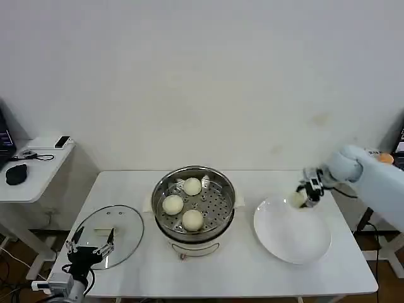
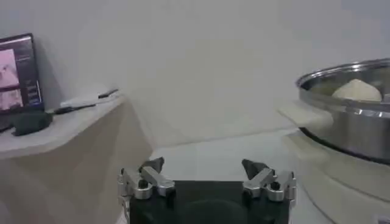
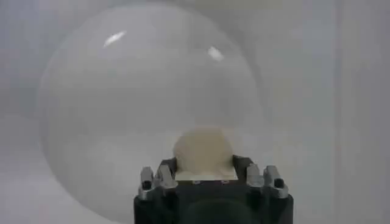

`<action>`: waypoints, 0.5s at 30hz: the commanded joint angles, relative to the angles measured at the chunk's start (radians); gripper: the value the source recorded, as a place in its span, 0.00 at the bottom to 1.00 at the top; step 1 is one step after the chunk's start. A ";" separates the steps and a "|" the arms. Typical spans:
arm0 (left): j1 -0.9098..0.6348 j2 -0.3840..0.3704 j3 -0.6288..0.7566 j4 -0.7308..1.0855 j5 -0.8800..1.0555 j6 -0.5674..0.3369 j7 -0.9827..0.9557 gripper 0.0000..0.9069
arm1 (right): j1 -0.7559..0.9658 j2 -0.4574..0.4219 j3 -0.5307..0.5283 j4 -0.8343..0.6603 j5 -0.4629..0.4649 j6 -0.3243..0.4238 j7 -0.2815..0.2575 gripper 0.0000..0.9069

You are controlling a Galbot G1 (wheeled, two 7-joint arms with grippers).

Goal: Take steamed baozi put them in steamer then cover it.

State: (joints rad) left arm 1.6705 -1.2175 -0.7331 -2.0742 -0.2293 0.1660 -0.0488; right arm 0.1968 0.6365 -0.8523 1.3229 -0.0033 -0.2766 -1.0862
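The shiny steamer (image 1: pixel 193 203) stands mid-table with three cream-white baozi on its perforated tray: one at the back (image 1: pixel 192 186), one at the left (image 1: pixel 172 204), one at the front (image 1: pixel 192 219). One of them (image 2: pixel 358 91) peeks over the steamer's rim (image 2: pixel 341 115) in the left wrist view. My right gripper (image 1: pixel 299 199) is shut on a fourth baozi (image 3: pixel 203 151), held above the far edge of the white plate (image 1: pixel 297 237). The glass cover (image 1: pixel 108 235) lies flat left of the steamer. My left gripper (image 1: pixel 92 247) hangs open over the cover's near edge, holding nothing.
A white side table (image 1: pixel 35 167) with a black mouse and small devices stands at the far left, a monitor (image 2: pixel 18 73) on it. Bare tabletop (image 1: pixel 221 278) lies in front of the steamer and plate.
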 commanded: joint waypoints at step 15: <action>-0.005 -0.011 -0.010 -0.006 0.000 -0.001 0.000 1.00 | 0.396 0.414 -0.345 0.114 0.561 -0.286 0.195 0.72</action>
State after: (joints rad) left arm 1.6616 -1.2269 -0.7393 -2.0774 -0.2299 0.1659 -0.0491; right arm 0.5038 0.8674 -1.1054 1.4089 0.3499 -0.4535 -0.9776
